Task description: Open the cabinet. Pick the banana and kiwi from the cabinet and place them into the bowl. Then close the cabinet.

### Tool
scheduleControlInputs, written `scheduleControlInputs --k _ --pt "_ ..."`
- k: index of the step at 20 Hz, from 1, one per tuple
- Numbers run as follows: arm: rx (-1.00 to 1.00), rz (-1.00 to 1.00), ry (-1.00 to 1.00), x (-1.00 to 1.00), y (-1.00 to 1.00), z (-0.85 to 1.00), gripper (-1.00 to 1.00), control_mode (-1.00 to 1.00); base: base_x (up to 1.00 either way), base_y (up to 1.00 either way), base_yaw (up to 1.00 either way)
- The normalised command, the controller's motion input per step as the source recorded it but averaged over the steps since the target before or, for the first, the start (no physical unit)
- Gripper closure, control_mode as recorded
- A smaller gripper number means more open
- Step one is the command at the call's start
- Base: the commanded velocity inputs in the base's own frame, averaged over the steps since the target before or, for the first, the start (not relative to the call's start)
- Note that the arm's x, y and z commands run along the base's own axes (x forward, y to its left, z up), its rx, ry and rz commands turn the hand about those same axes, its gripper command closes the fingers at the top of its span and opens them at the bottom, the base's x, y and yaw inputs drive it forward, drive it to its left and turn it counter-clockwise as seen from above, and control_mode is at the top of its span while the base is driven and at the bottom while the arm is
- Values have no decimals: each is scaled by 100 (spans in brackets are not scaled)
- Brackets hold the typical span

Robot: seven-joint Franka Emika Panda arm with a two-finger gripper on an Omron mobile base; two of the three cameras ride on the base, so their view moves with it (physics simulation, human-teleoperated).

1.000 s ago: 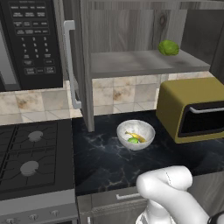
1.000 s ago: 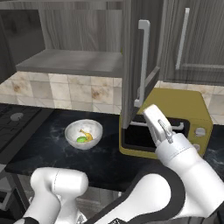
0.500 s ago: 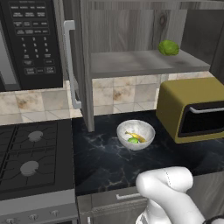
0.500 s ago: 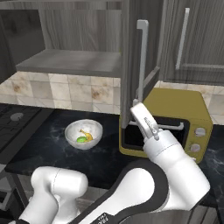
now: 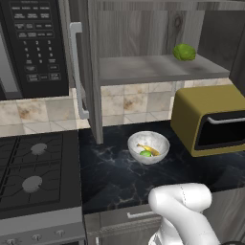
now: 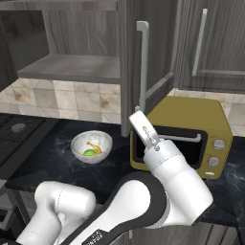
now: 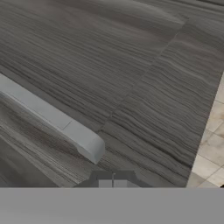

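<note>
The cabinet [image 5: 158, 69] stands open, both doors swung out. On the counter the white bowl [image 5: 148, 147] [image 6: 92, 146] holds the yellow banana [image 5: 149, 150] [image 6: 96, 148] and the small green kiwi [image 5: 145, 153] [image 6: 89, 152]. My gripper [image 6: 136, 115] is shut and empty, raised in front of the toaster oven, right at the lower edge of the cabinet's right door [image 6: 155, 57], just below the bottom end of its silver handle [image 6: 142, 62]. In the hand view the shut gripper [image 7: 113, 183] faces the door's wood grain [image 7: 131, 65] close up, with the handle's end [image 7: 87, 146] slightly to its left.
A lumpy green fruit [image 5: 184, 51] lies on the cabinet shelf. A mustard toaster oven [image 5: 210, 119] [image 6: 191, 139] stands right of the bowl. The black microwave [image 5: 33, 48] hangs over the stove [image 5: 33, 167] at left. The left door [image 5: 88, 72] juts out over the counter.
My gripper has swung left and slightly up, from in front of the toaster oven to the right door's lower edge. The bowl and fruit have not moved.
</note>
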Motion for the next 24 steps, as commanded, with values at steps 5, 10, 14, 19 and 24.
scheduleControlInputs --k 5,10,14,19,24 --pt "0 0 0 2 42 1 100 -100 0 0 0" --pt "0 0 0 7 44 3 100 -100 0 0 0" --pt "0 0 0 21 36 14 100 -100 0 0 0" --pt "0 0 0 28 30 19 100 -100 0 0 0" --pt "0 0 2 37 24 1 100 -100 0 0 0"
